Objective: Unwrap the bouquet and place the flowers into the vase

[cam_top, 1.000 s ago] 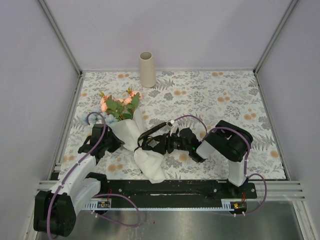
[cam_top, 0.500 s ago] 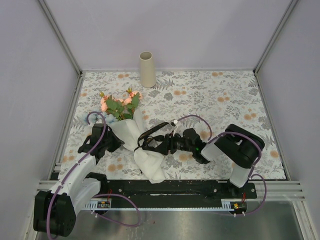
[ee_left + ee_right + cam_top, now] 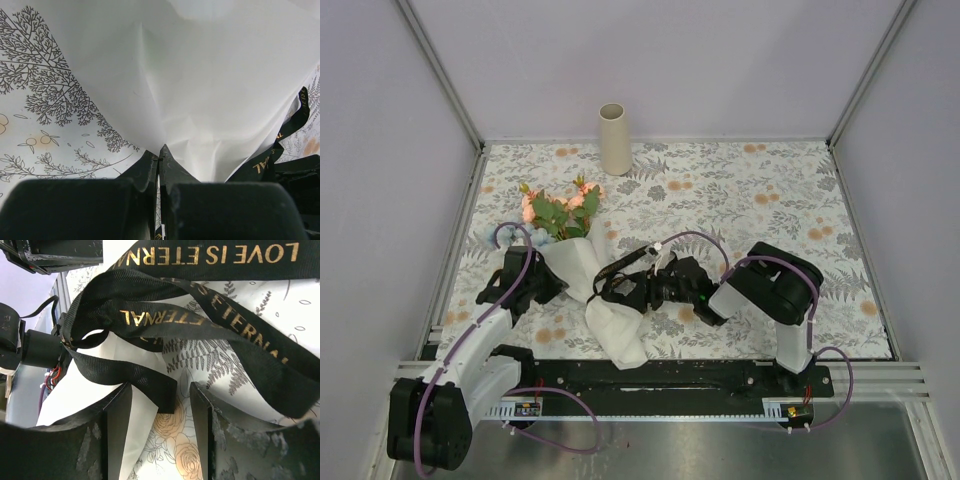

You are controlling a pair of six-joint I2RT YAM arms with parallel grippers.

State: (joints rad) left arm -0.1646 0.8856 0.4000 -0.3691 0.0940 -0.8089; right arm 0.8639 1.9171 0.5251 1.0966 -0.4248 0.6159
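When you look from the top, the bouquet [image 3: 578, 262] lies left of centre on the cloth [image 3: 770, 200]. Its flowers [image 3: 558, 210] point to 11 o'clock and its paper [image 3: 620, 335] tails off to 5 o'clock. The vase [image 3: 614, 140] stands upright at 12 o'clock, well apart. Your left gripper [image 3: 548, 286] sits at the bouquet's 9 o'clock, your right gripper [image 3: 618, 293] at its 3 o'clock. On the left wrist view, the jaws are pressed together at the paper's edge. On the right wrist view, the jaws stand spread, with a tail of the black ribbon [image 3: 150, 315] lying loose between them.
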